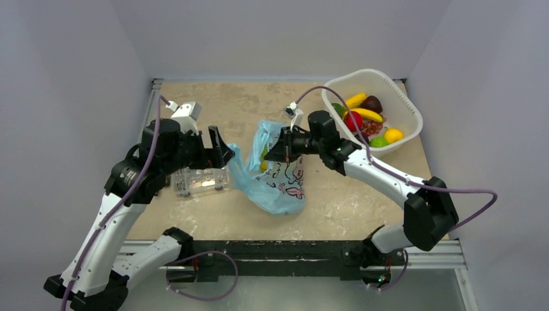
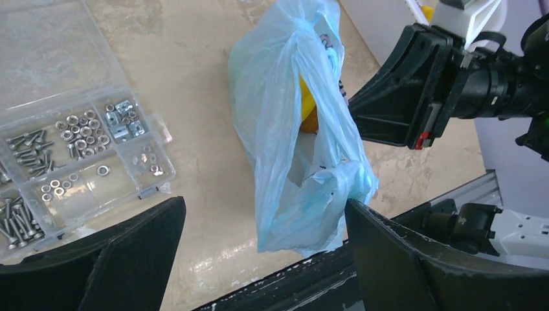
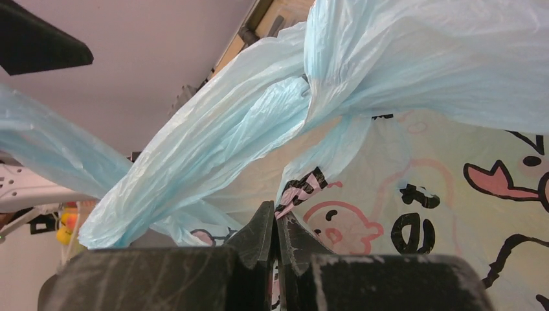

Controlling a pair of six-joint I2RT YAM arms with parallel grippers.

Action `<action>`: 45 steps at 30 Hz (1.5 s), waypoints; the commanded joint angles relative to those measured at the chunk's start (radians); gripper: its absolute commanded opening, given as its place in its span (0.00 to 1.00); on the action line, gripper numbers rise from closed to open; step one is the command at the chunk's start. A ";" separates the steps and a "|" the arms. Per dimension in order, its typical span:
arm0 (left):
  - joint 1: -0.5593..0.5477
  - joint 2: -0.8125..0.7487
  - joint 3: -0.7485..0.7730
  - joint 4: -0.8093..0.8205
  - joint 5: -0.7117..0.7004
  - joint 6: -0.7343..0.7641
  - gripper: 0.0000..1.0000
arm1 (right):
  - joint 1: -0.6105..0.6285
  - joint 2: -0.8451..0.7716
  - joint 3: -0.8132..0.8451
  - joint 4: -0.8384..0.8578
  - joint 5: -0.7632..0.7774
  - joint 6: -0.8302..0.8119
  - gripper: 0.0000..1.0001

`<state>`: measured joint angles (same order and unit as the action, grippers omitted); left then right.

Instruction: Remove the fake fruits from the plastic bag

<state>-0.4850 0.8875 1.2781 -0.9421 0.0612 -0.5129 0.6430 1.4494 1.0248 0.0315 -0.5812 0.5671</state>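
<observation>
The light-blue plastic bag (image 1: 278,184) with a pink-and-white cartoon print lies mid-table, its mouth lifted. A yellow fake fruit (image 2: 309,107) shows through the film inside it; in the top view it is a yellow-green patch (image 1: 264,161). My right gripper (image 1: 281,148) is shut on the bag's printed edge (image 3: 304,188), its jaws (image 3: 277,223) pinching the film. My left gripper (image 2: 265,220) is open beside the bag's left side. A twisted handle (image 2: 353,184) touches its right finger (image 2: 401,259). In the top view the left gripper (image 1: 223,152) is just left of the bag.
A white slotted basket (image 1: 409,103) at the back right holds several toy fruits, among them a banana (image 1: 366,114) and a red piece (image 1: 353,120). A clear flat box of metal parts (image 1: 201,181) lies under the left gripper, also in the left wrist view (image 2: 65,149).
</observation>
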 commanded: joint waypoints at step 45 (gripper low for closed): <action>0.050 0.179 -0.242 0.353 0.170 -0.050 0.00 | 0.000 -0.091 0.124 -0.219 0.146 -0.196 0.00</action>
<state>-0.4335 1.1183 0.9562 -0.5789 0.4019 -0.5816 0.6426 1.4136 1.0546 -0.0254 -0.6407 0.4747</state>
